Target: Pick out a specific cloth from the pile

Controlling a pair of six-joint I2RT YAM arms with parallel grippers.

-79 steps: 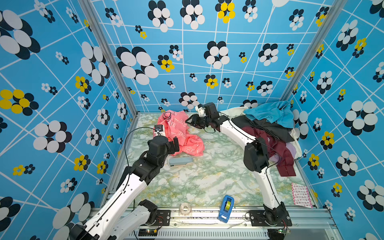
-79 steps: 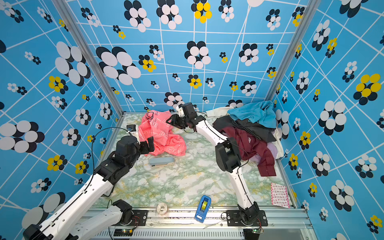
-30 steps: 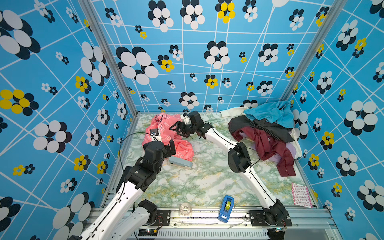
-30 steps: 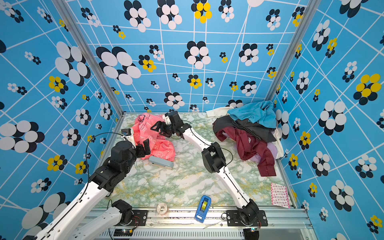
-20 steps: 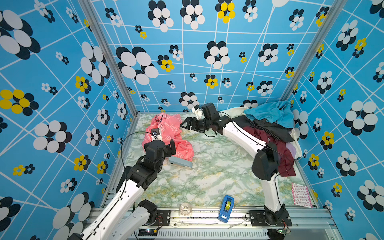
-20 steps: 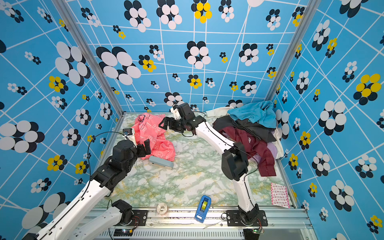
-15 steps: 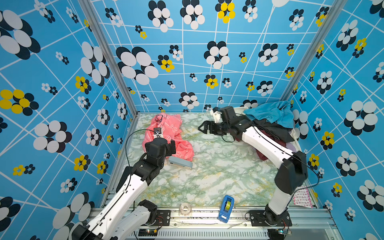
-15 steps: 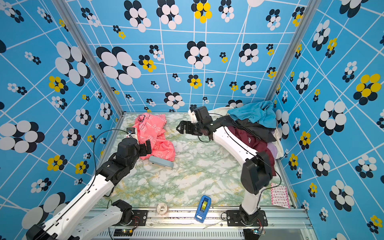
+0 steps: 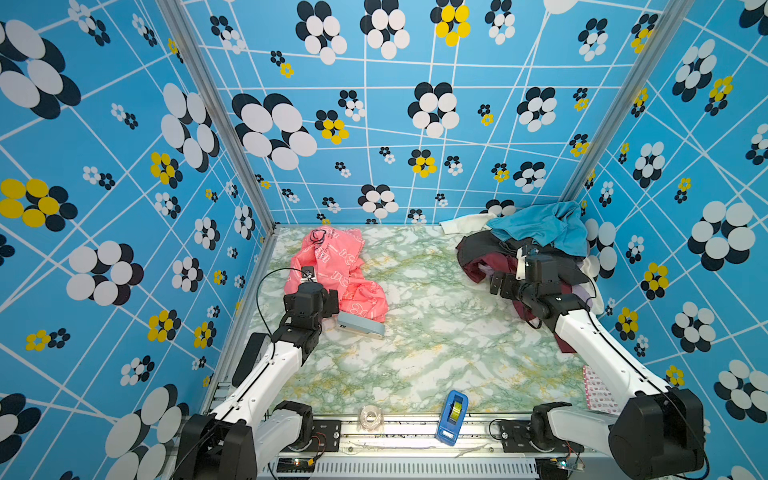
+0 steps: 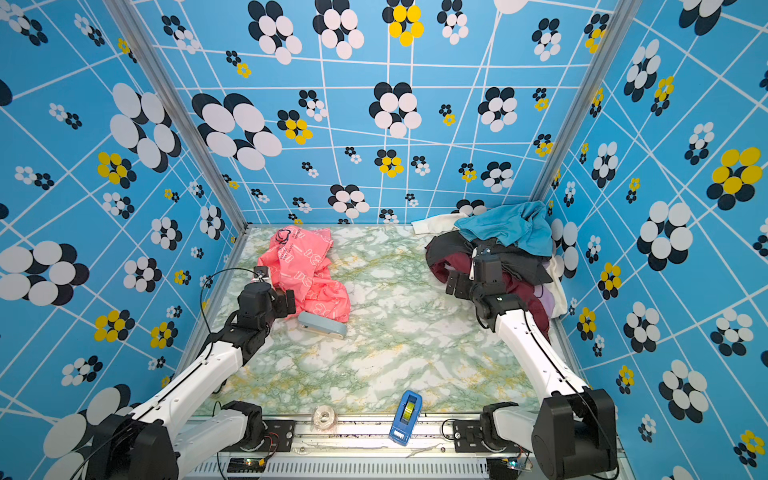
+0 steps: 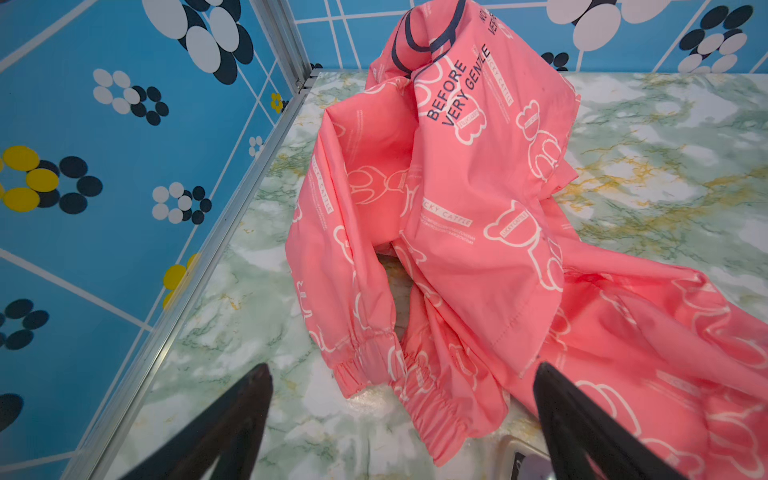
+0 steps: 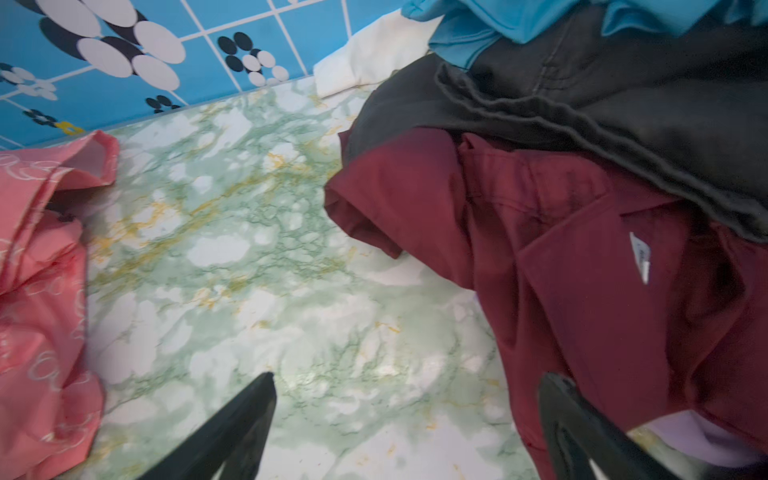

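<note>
Two claws, both spread wide and gripping nothing. In both top views the cloth [image 9: 332,266] lies crumpled on the green-marbled table [image 9: 436,357] toward ten o'clock, near the far-left corner. It is coral pink with white outline bears and dark lettering. The left claw [image 11: 401,370] sits at the cloth's six o'clock edge, and in the left wrist view the garment's elastic cuffs [image 11: 419,386] show between the parted jaws. A flat grey-blue case [image 9: 360,328] lies just beside the hem at five o'clock. The pile [image 9: 536,245] is heaped at two o'clock in the far-right corner, teal on top with dark grey and maroon below, well apart from the cloth. The right claw [image 12: 407,376] hangs at the pile's eight o'clock edge, where bare table meets the maroon garment [image 12: 561,249]. At six o'clock, by the near rail, stand a blue tape dispenser [image 9: 453,409] and a clear tape roll [image 9: 370,415].
</note>
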